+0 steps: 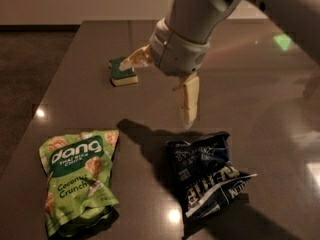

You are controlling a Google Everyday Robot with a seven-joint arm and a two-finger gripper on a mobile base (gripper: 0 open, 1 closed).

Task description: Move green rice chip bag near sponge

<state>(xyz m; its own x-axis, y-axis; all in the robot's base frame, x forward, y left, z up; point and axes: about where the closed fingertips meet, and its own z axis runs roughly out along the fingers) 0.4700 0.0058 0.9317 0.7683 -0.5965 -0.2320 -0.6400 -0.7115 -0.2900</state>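
The green rice chip bag lies flat at the table's front left, with white "dang" lettering facing up. The sponge, dark green on top with a pale yellow base, sits farther back at left centre. My gripper hangs above the middle of the table, between the sponge and the bags, and is open and empty. One pale finger points left and partly overlaps the sponge. The other finger points down toward the table. The gripper is well above and to the right of the green bag.
A dark navy blue chip bag lies crumpled at the front right, just below the gripper. The dark glossy table has its left edge near the green bag and floor beyond. The arm's shadow falls between the two bags.
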